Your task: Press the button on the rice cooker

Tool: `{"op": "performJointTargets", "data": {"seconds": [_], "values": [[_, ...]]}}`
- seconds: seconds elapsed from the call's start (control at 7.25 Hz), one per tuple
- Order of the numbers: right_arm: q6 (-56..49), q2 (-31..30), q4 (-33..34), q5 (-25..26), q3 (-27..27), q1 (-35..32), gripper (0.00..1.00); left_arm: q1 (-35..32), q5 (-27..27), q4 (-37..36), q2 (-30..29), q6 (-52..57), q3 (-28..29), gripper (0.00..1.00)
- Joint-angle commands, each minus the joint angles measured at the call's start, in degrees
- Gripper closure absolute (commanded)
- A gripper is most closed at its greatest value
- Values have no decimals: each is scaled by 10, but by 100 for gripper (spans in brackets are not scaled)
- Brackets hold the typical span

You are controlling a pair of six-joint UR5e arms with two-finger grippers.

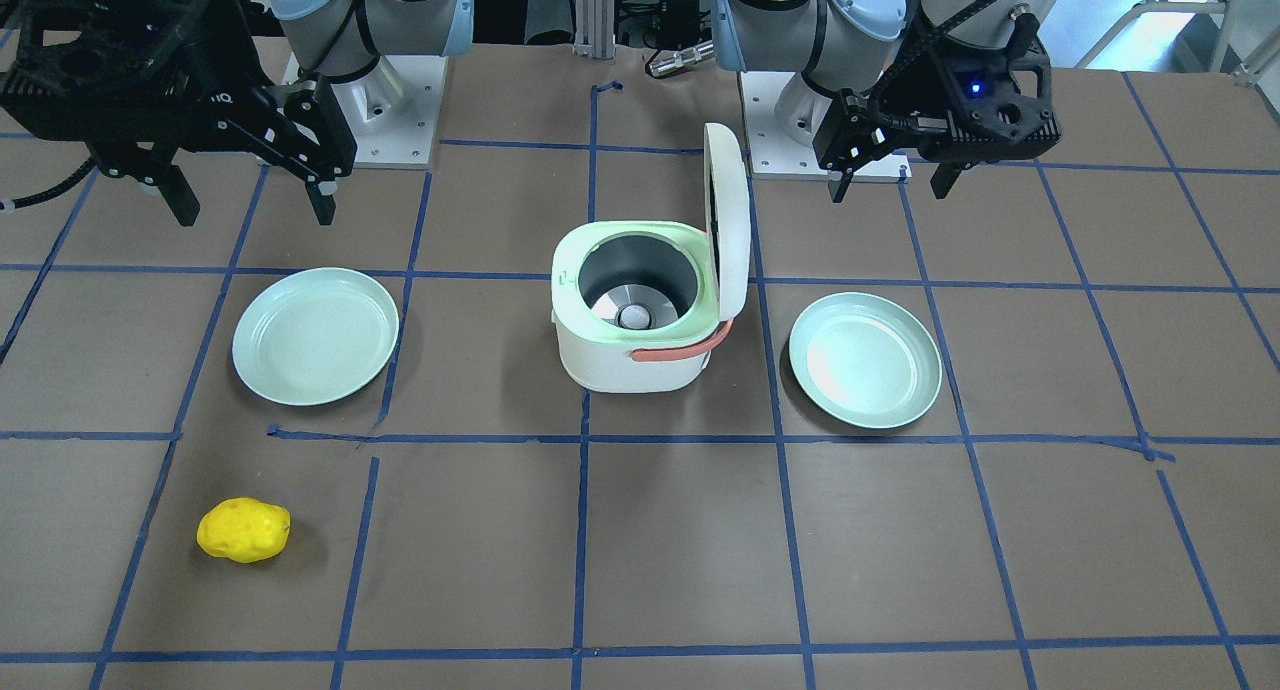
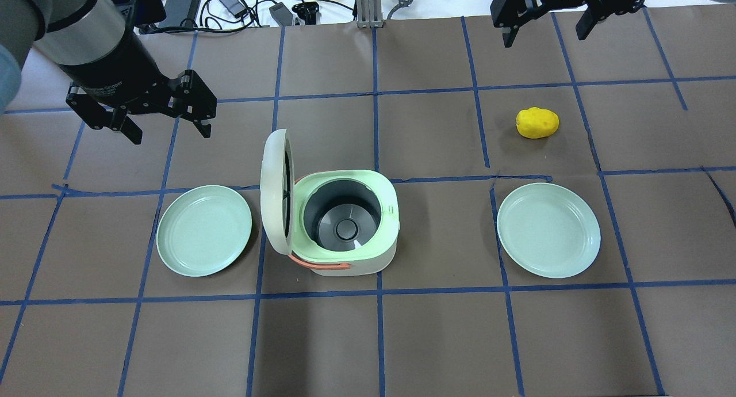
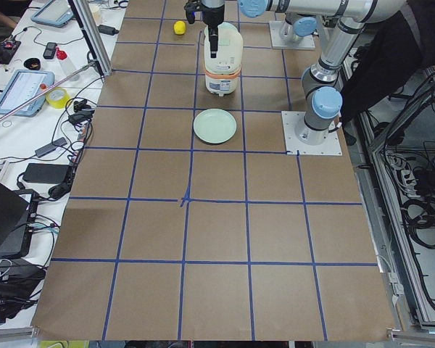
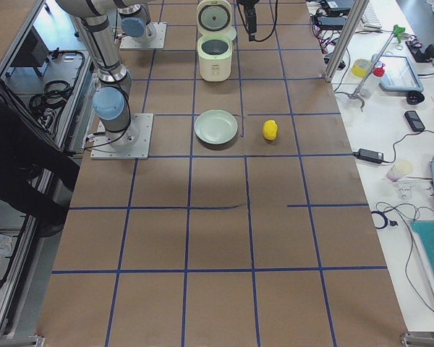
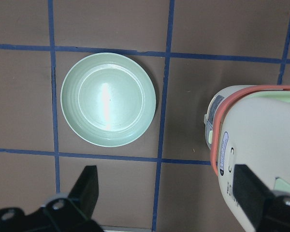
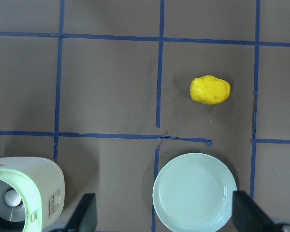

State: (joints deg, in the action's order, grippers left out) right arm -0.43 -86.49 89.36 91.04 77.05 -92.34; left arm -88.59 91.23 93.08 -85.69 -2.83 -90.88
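A: What is hard to make out?
B: The lid [image 2: 275, 190] of the rice cooker [image 2: 353, 268] stands upright. The overhead and front views catch only its edge and inner face, and its outer top is turned away. Only the left view and the left wrist view see that top, and in the wrist view the cooker runs off the right edge.

A: So where is the button?
B: At the lower right of that wrist view. The button [image 5: 286, 184] shows as a pale mint patch on the white lid top. It is cut by the frame edge and partly hidden behind a black finger [image 5: 251, 188], so I cannot tell its full outline. An oval label [image 5: 225, 140] lies to its left, apart from it.

A: And the cooker?
B: It is at the centre of the overhead view, with a white body, a green rim and an open grey pot. A coral handle [image 2: 319, 264] lies along its lower side.

A: The grippers?
B: The left gripper [image 2: 169, 129] is at the upper left, fingers spread with nothing between them. The right gripper [image 2: 546, 33] is at the top right, likewise spread and empty, and clipped by the top edge.

A: Counts?
B: One cooker and one lid. Two pale green plates: a plate [image 2: 204, 230] just left of the lid and a second plate [image 2: 548, 230] well to the right. One yellow lump [image 2: 537, 122]. Two grippers.
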Motion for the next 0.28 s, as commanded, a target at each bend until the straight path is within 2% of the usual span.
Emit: {"op": "performJointTargets", "data": {"seconds": [0.0,0.14], "values": [[0,0,-1,-1,0,0,0,0,0,0,0,0,0,0],[0,0,-1,-1,0,0,0,0,0,0,0,-1,0,0]]}}
